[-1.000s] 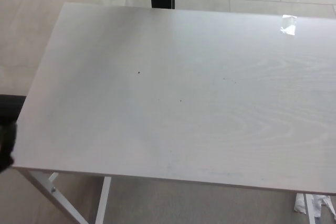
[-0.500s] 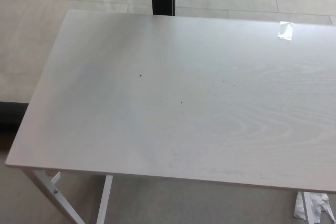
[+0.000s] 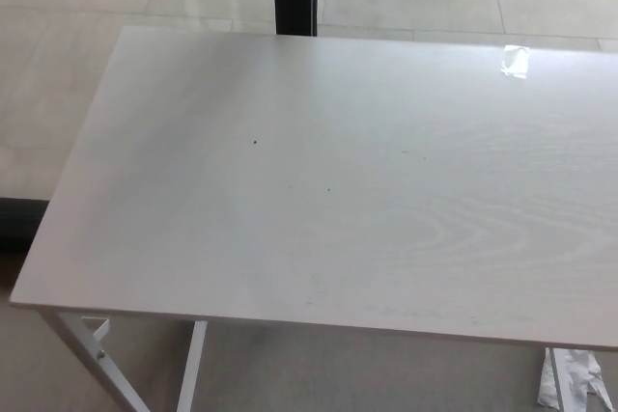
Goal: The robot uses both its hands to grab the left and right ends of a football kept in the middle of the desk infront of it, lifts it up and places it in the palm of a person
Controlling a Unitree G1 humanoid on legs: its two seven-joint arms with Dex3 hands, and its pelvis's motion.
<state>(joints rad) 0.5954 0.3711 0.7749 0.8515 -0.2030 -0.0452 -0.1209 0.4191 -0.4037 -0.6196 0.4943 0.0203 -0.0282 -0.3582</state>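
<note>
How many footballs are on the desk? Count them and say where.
0. No football shows on the desk or the floor around it; neither robot hand is in view.

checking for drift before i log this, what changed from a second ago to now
A dark shape, probably the robot's left hand, showed at the picture's left edge a second ago and is now out of view. The rest is camera shift only. The desk still has no football on it, with the same bright glare patch near its far right corner.
</note>
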